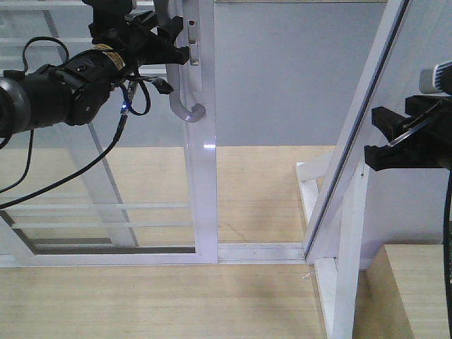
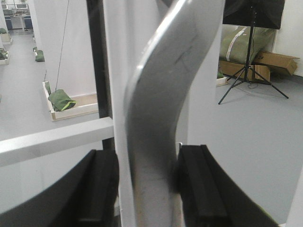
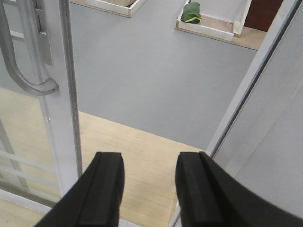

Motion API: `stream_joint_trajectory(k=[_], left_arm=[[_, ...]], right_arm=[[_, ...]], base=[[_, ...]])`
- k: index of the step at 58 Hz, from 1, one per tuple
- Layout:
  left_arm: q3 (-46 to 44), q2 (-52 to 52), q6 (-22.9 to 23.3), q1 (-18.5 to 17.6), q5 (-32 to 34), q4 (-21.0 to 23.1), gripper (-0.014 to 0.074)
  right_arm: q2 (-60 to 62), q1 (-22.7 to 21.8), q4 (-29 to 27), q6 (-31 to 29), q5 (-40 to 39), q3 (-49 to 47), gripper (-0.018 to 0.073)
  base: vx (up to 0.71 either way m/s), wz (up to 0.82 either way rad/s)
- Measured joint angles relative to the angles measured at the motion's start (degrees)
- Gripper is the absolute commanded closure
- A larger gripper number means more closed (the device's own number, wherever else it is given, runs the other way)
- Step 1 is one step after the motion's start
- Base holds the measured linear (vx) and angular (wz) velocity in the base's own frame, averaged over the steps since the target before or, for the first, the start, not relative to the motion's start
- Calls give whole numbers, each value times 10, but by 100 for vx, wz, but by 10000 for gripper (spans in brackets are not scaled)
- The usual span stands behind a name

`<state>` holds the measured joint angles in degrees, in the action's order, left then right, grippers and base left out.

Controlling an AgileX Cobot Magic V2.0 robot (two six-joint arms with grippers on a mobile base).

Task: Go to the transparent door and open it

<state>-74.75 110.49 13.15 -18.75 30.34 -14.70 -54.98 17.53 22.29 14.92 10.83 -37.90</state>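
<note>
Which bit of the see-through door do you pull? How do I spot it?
Find the tall transparent door with thin white bars. On its right edge hangs the handle, straddled by the left gripper. It's the only curved, silvery J-shape; its frame and bars are straight and white.

You had the transparent door [image 1: 205,176] standing upright on its floor track [image 1: 261,251], a tall clear-glass panel in a white metal frame with thin horizontal white bars across it. Its curved silver J-shaped pull handle [image 1: 176,88] ran down the stile and hooked upward at the bottom. The door stood partly open, with that stile well apart from the white frame post [image 1: 347,282].
</note>
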Motion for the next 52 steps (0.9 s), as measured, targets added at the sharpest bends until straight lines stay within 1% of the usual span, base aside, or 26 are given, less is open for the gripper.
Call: stream_joint_trajectory(k=[12, 19, 25, 36, 43, 52], left_arm=[[-4, 4, -5, 0, -1, 2, 220], [-4, 2, -8, 0, -11, 16, 251], [-5, -7, -19, -3, -44, 32, 276], [-10, -23, -60, -3, -101, 54, 282], [-10, -29, -67, 2, -121, 65, 281], [-10, -39, -67, 16, -152, 67, 281]], right_arm=[[0, 0, 0, 0, 1, 0, 216], [0, 0, 0, 0, 3, 0, 216], [0, 0, 0, 0, 11, 0, 216], [0, 0, 0, 0, 33, 0, 216], [0, 0, 0, 0, 34, 0, 216], [0, 0, 0, 0, 37, 0, 216]], base=[[0, 0], [0, 0], [0, 0], [0, 0], [0, 0], [0, 0]])
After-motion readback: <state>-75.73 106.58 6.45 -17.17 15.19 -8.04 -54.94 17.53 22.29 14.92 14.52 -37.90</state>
